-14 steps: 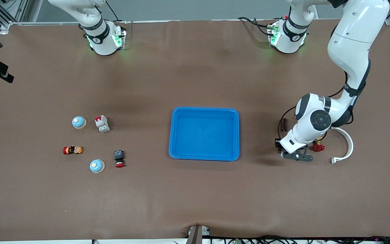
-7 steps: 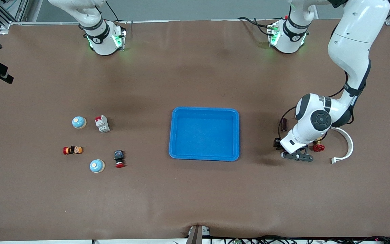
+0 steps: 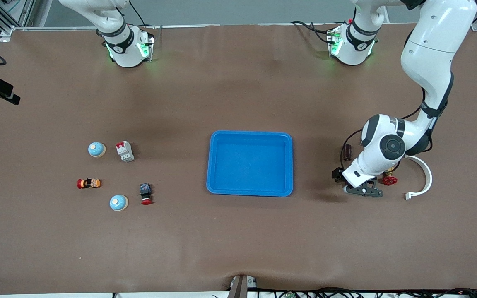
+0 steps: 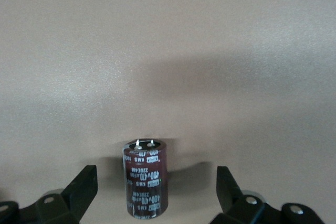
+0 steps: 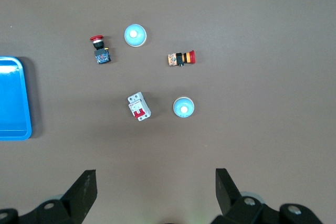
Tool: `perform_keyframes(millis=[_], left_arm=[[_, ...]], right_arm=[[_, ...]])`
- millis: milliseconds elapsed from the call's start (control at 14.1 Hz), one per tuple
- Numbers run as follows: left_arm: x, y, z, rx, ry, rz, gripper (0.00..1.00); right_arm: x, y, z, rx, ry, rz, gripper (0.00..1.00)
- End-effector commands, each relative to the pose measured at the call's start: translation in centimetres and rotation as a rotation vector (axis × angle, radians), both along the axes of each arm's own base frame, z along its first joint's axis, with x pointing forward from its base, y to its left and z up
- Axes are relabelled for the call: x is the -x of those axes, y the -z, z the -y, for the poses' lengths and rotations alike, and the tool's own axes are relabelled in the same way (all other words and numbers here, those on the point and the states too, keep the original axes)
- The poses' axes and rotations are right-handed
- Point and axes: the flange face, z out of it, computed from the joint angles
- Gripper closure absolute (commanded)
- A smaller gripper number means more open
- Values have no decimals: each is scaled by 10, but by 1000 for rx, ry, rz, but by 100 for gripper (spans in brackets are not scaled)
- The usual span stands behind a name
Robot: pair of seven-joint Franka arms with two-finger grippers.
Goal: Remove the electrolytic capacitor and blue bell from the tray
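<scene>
The capacitor (image 3: 347, 152), a dark maroon cylinder with white print, lies on its side on the brown table at the left arm's end. In the left wrist view the capacitor (image 4: 145, 179) lies in the gap between the open fingers, touching neither. My left gripper (image 3: 337, 175) (image 4: 156, 171) hangs low beside it. Two blue dome bells sit at the right arm's end: one bell (image 3: 97, 149) (image 5: 184, 107) and a second bell (image 3: 119, 202) (image 5: 135, 35) nearer the front camera. My right gripper (image 5: 156, 192) is open and empty, high over that end; it shows at the left edge of the front view.
A blue tray (image 3: 250, 133) (image 5: 13, 129) lies mid-table. By the bells are a white circuit breaker (image 3: 125, 151), a red-capped push button (image 3: 145, 193) and an orange-and-red part (image 3: 88, 183). A red valve (image 3: 389, 180) and a white curved band (image 3: 425, 169) lie by the left hand.
My left gripper's fingers have spread from nearly shut to wide open, and the hand has stayed in place. The capacitor has stayed in place.
</scene>
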Motion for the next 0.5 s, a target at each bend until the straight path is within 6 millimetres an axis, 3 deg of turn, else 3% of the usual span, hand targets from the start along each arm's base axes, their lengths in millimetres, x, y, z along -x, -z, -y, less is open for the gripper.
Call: perform_keyframes(millis=[0,214,427], left_arm=[[-2,-1,1,-11,15,-1,0],[-7,-5,-4,-11,6,8,0],[-29,-24,-26,-27,-50,-29,0]], right_arm=[[-3,-9,1,-4,14,11,0],[-3,-6,-7,-4,-3,1,0],[-6,-1,-11,10,-13,-12,0]])
